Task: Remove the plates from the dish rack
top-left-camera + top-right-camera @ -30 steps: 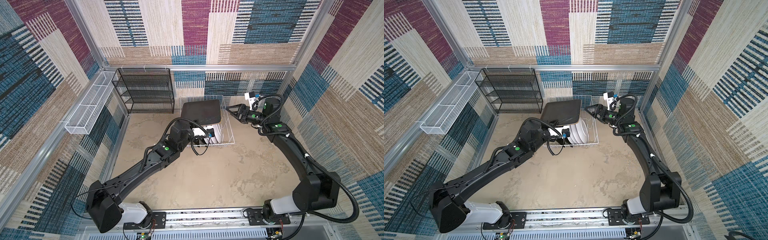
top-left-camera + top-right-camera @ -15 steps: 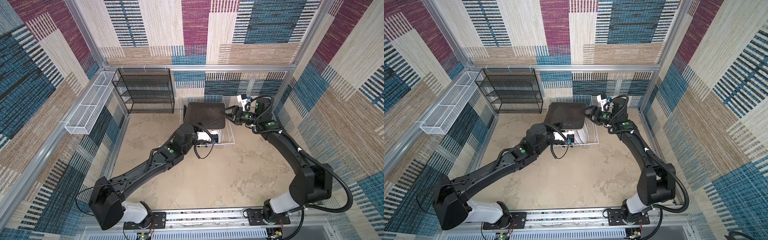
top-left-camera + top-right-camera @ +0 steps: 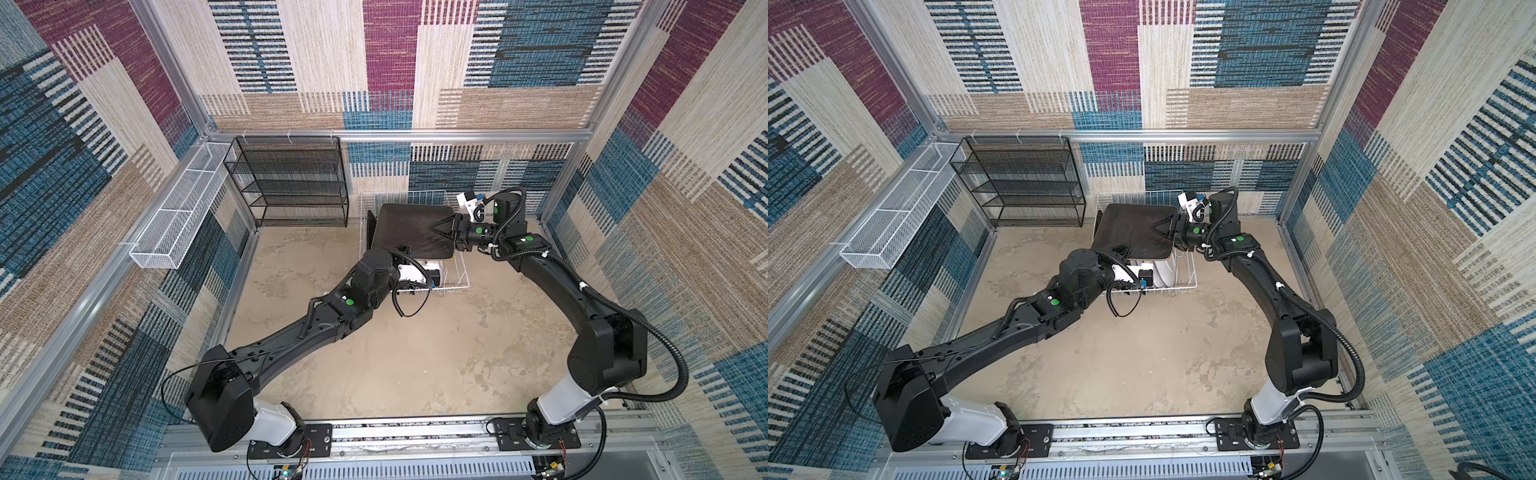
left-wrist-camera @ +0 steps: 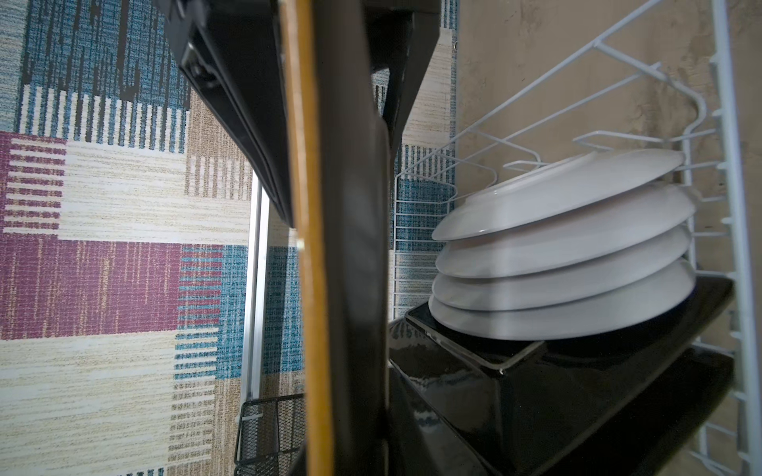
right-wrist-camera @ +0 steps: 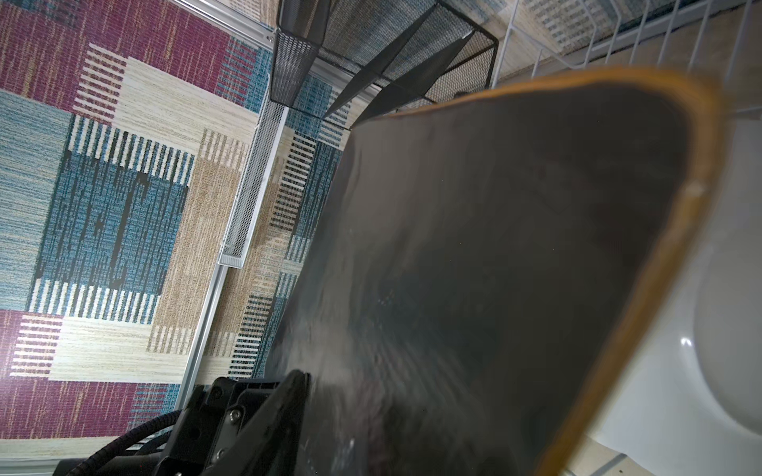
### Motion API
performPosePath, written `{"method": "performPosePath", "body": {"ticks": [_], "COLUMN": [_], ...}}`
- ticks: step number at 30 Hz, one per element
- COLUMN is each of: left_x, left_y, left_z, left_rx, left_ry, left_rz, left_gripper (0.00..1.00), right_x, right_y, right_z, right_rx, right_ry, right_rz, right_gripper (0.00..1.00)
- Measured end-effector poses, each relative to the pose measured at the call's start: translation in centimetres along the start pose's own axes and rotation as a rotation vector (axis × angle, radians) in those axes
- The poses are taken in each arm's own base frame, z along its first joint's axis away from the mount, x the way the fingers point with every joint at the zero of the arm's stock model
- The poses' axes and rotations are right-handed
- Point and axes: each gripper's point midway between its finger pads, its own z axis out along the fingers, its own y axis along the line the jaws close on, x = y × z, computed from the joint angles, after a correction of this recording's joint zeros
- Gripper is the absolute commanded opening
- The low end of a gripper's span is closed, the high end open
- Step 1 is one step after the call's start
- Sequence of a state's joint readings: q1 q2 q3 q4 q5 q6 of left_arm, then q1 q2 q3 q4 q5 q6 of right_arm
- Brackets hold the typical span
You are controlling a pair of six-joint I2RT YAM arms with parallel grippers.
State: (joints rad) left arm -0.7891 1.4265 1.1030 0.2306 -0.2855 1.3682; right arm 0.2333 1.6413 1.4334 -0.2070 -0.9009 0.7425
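Overhead in both top views, the black-backed square plate (image 3: 409, 232) hangs above the dish rack (image 3: 455, 287), one edge clamped in the left gripper (image 3: 404, 251). The right gripper (image 3: 443, 228) straddles the right edge; whether it has clamped I cannot tell. Left wrist view: four round white plates (image 4: 556, 247) sit racked. Right wrist view: the plate's black back looms close.

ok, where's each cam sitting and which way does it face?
Top views: high over the base rail, looking down at the dish rack; left arm and right arm show whole.
Left wrist: edge-on to the square plate, facing the round plates; its fingers show.
Right wrist: faces across that plate's black back; one gripper finger shows.
Wrist views share that plate.
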Motion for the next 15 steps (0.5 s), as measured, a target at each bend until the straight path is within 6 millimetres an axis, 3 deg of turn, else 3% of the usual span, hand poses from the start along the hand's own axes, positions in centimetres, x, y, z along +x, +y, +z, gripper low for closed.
{"method": "performPosePath", "body": {"ticks": [9, 15], "left_x": [-0.01, 0.21], "left_y": [0.20, 0.01], "left_z": [0.02, 0.36], "left_rx": [-0.010, -0.015], "left_ry": [0.002, 0.025], "left_rz": [-0.003, 0.012], "left_gripper": [0.00, 0.00], "right_x": [0.12, 0.10], "right_y": [0.33, 0.34], "right_z": [0.15, 0.08], "right_rx": [-0.017, -0.018], "right_ry": [0.015, 0.017], "right_rz": [0.011, 0.124], "right_gripper": [0.30, 0.11]}}
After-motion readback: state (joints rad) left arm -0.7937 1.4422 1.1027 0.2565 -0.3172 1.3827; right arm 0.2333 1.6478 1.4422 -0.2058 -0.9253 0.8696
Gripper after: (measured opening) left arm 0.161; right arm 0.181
